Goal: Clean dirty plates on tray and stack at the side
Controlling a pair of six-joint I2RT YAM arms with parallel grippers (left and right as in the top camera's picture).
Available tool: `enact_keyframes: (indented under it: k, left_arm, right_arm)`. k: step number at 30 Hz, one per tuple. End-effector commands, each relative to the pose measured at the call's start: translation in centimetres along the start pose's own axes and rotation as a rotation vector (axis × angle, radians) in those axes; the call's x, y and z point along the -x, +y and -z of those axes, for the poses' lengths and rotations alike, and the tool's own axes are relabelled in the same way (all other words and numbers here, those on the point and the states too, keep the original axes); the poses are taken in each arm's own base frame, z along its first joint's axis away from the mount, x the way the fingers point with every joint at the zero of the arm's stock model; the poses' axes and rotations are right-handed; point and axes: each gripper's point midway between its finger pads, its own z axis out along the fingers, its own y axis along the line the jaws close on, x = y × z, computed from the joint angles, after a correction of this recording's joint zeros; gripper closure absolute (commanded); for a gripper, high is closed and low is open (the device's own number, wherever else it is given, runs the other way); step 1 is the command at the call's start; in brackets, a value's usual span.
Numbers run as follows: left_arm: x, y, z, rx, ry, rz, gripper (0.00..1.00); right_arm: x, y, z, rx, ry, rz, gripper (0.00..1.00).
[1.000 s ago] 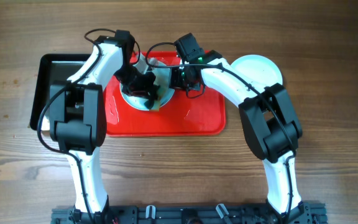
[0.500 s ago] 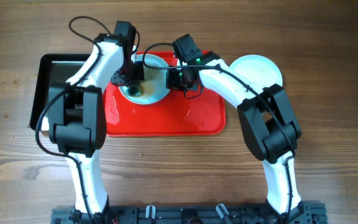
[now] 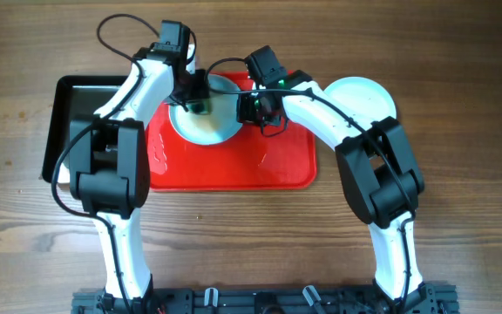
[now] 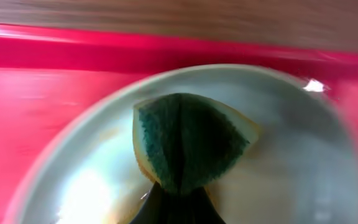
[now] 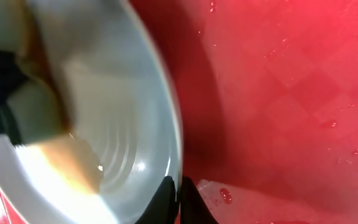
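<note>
A pale plate (image 3: pixel 209 118) lies on the red tray (image 3: pixel 260 161) near its far left corner. My left gripper (image 3: pixel 195 94) is shut on a green-faced yellow sponge (image 4: pixel 188 146) and presses it on the plate (image 4: pixel 291 155) near its far rim. My right gripper (image 3: pixel 249 109) is shut on the plate's right rim (image 5: pixel 178 134); its fingers (image 5: pixel 191 199) pinch the edge and hold it slightly raised over the tray (image 5: pixel 291 81). An orange-brown smear (image 5: pixel 73 162) shows inside the plate. A second plate (image 3: pixel 364 94) rests on the table at the right.
A black tray (image 3: pixel 72 113) lies left of the red tray, under the left arm. Water drops lie on the red tray. The table around is bare wood (image 3: pixel 460 218).
My left gripper has moved the sponge from the plate's near side to its far side. The right gripper has kept its hold on the rim.
</note>
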Motion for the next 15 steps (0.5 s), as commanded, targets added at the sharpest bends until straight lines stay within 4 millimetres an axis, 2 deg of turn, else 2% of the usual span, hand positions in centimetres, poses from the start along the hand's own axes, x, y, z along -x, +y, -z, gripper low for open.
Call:
enact_keyframes:
  k: [1, 5, 10, 12, 15]
  left_arm:
    - [-3.1, -6.6, -0.3, -0.379, 0.116, -0.171, 0.96]
    - [-4.5, -7.1, 0.2, -0.426, 0.176, -0.157, 0.96]
    - [-8.4, -6.4, 1.1, -0.424, 0.320, -0.219, 0.96]
    - [-9.7, -5.6, 1.4, -0.405, 0.373, -0.245, 0.96]
    - [-10.0, -3.2, 1.2, -0.295, 0.402, -0.227, 0.96]
  right_arm:
    - [-0.9, -0.7, -1.2, -0.027, 0.031, 0.018, 0.96]
    - [-1.0, -0.6, -1.2, -0.025, 0.032, 0.018, 0.96]
    - [-1.0, -0.6, -1.2, -0.025, 0.032, 0.018, 0.96]
    - [-1.0, -0.6, -1.2, -0.025, 0.032, 0.018, 0.96]
    - [-1.0, -0.6, -1.2, -0.025, 0.033, 0.019, 0.96]
